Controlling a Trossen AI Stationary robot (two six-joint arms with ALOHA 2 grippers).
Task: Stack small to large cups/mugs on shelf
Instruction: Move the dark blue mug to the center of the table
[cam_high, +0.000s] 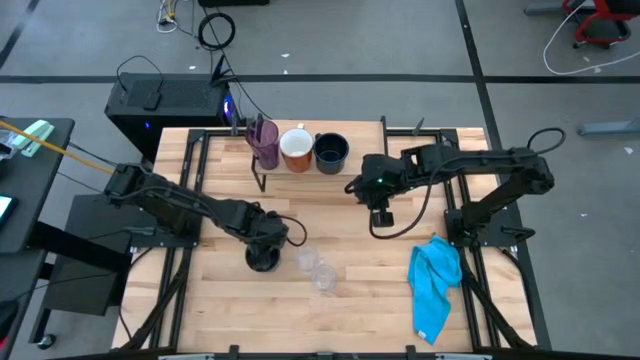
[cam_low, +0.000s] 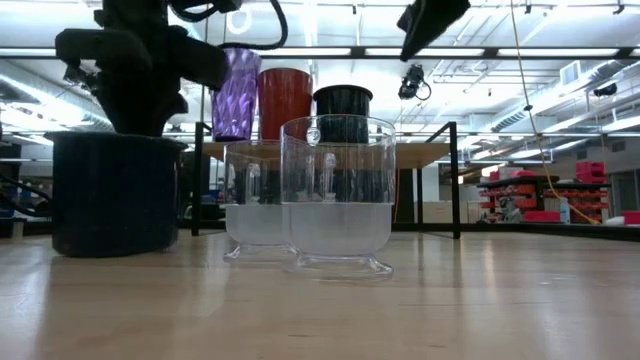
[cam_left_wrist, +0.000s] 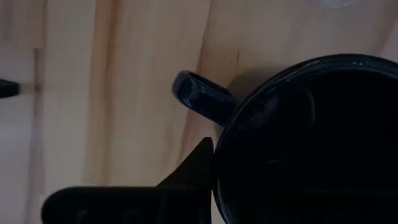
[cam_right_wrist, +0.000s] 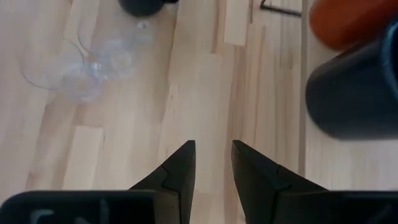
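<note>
A black handled mug (cam_high: 263, 260) stands on the table at the near left; it also shows in the low view (cam_low: 115, 195). My left gripper (cam_high: 265, 238) is over it, at its rim. Two small clear cups (cam_high: 316, 270) stand side by side to its right; they also show in the low view (cam_low: 338, 195). On the shelf (cam_low: 430, 150) at the far middle stand a purple tumbler (cam_high: 263, 143), an orange mug with a white inside (cam_high: 296, 150) and a second black mug (cam_high: 331, 152). My right gripper (cam_high: 382, 218) hangs empty near the shelf's right end, its fingers (cam_right_wrist: 214, 155) a narrow gap apart. My left gripper comes at the black mug from above, pointing down. One finger (cam_left_wrist: 193, 171) lies against the outside of the mug's wall at the rim (cam_left_wrist: 219, 155), close beside the handle (cam_left_wrist: 199, 99). The other finger is hidden in the mug's dark inside. The mug stands upright on the table.
A blue cloth (cam_high: 435, 285) lies crumpled at the near right. The shelf's thin black legs (cam_high: 262, 180) stand on the table behind the clear cups. Bare tabletop (cam_high: 340, 320) lies between the clear cups and the cloth.
</note>
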